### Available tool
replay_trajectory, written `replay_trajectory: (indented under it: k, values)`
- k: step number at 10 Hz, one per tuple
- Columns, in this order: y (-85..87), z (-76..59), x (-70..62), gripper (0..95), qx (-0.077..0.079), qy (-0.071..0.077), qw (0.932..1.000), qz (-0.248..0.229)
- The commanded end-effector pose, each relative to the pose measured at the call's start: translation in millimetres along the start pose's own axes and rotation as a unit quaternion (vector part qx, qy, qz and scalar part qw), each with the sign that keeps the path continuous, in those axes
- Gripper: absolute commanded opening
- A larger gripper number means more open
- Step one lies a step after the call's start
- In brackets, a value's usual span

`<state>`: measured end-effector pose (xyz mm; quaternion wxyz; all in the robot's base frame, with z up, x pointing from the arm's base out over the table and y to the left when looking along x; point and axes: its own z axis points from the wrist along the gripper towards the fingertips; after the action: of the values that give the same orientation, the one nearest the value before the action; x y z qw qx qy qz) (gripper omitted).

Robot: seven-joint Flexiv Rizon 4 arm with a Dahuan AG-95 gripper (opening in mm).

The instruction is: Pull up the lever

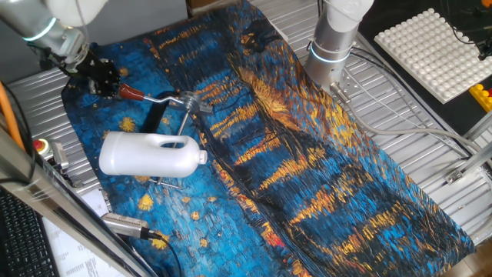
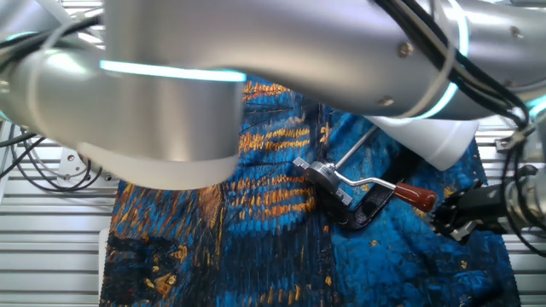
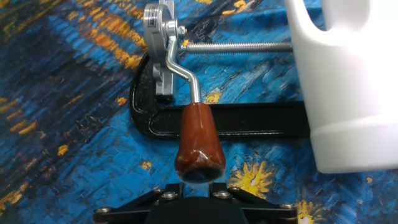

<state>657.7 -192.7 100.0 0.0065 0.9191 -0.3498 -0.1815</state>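
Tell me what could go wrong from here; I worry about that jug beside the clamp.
1. The jug lies close beside the clamp; a wide upward swing of the lever or the arm might knock it.
2. The claw is at the lever's rounded, glossy tip, with its grip unclear; it may slip off.
3. The clamp sits on loose cloth, so pulling could drag it.

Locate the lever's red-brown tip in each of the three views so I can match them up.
One fixed view: red-brown tip upper left, just right of the gripper.
The other fixed view: right of centre, pointing right.
Hand view: bottom centre, directly above the gripper body.
Shared landmark: the white jug beside the black clamp base.
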Motion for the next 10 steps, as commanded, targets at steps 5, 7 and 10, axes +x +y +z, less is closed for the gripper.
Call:
replay_trajectory:
  k: [5,7,10]
  values:
    - [-5.1,-0.5,-4.8,19.0,-0.002,-0.017,0.9998,0.012]
    - [-6.1,-2.2,-6.6,19.0,-0.002,-0.017,0.9997,0.014]
    - [-6.1,-4.8,-7.9,19.0,-0.003,-0.020,0.9997,0.015]
